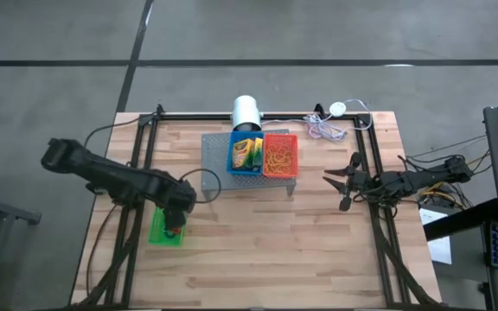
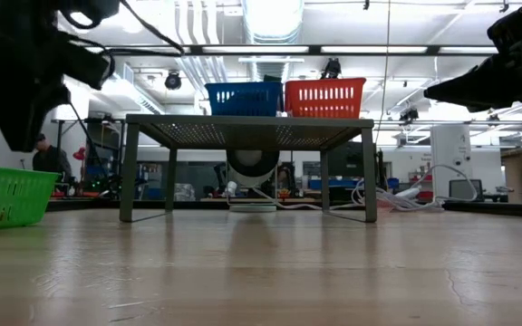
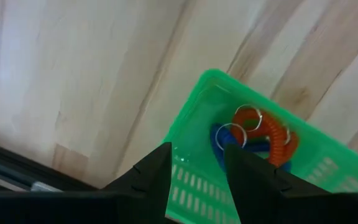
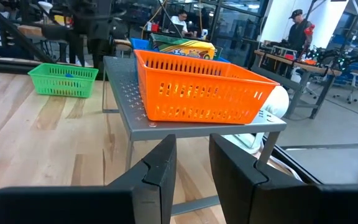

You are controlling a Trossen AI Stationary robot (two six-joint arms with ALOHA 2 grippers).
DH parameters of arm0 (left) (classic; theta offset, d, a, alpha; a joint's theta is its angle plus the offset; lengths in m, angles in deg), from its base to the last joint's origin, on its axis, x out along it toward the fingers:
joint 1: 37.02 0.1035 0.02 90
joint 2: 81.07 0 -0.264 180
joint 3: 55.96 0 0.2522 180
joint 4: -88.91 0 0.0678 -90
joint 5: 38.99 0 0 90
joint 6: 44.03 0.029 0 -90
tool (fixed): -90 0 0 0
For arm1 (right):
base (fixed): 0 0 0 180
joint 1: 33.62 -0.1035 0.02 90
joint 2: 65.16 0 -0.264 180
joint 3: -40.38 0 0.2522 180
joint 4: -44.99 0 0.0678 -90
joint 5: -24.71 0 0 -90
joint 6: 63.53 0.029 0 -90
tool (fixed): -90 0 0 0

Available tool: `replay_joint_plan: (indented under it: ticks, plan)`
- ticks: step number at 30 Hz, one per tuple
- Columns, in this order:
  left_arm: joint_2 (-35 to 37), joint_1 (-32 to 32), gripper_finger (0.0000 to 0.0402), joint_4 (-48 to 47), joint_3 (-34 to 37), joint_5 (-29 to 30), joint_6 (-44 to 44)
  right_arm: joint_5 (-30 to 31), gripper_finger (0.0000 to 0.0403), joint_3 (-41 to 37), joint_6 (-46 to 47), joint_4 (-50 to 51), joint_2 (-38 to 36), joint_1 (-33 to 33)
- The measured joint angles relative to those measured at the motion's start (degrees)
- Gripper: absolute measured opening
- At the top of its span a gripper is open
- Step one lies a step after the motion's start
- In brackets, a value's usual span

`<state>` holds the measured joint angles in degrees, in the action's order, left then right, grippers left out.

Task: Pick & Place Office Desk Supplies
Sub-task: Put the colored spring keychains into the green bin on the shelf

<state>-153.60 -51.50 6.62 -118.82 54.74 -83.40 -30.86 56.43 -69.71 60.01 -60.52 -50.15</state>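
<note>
A red coiled band (image 3: 272, 134) and a blue one (image 3: 229, 148), each with a metal ring, lie on the floor of the green basket (image 3: 194, 124) at the table's left (image 1: 164, 231). My left gripper (image 3: 197, 152) hangs open just above that basket's rim, pointing down, with nothing between its fingers. The green-and-yellow crayon box (image 1: 245, 154) lies in the blue basket, and tan rubber bands (image 1: 281, 157) lie in the red basket (image 4: 204, 90); both baskets stand on the grey stand (image 1: 219, 160). My right gripper (image 4: 192, 146) waits open and level at the table's right (image 1: 335, 188).
A white device with a dark round face stands behind the stand, and a white cable (image 1: 327, 130) with a round puck (image 1: 339, 108) lies at the far right. Black frame rails (image 1: 137, 147) run along both sides. Bare wood (image 1: 266, 250) spreads across the near half.
</note>
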Motion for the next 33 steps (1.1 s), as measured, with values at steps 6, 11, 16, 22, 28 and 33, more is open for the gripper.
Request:
replay_joint_plan:
  ticks: [6, 11, 16, 22, 28, 33]
  plan:
    - [-2.24, 0.22, 0.0147, 0.1, 0.13, -0.13, 3.46, 0.0, 0.0091, 0.0, -0.01, 0.02, 0.0, 0.0]
    - [-0.63, 0.25, 0.0147, 4.33, 3.12, -0.15, 7.31, 0.0, 0.0091, 0.0, 0.0, 0.02, 0.0, 0.0]
    - [0.76, 0.92, 0.0147, 6.43, 6.1, -0.37, 8.07, 0.02, 0.0091, 0.0, -0.01, 0.0, 0.0, 0.02]
    - [0.8, 1.63, 0.0147, 7.6, 7.97, -0.32, 8.47, 0.0, 0.0091, 0.0, 0.0, 0.02, 0.0, 0.02]
    - [0.8, 1.93, 0.0147, 9.83, 9.14, -1.57, 8.42, 0.0, 0.0091, 0.0, 0.0, 0.02, 0.0, 0.0]
    - [0.8, 1.95, 0.0147, 9.48, 8.45, -1.88, 8.11, 0.0, 0.0091, 0.0, -0.02, 0.02, 0.0, 0.02]
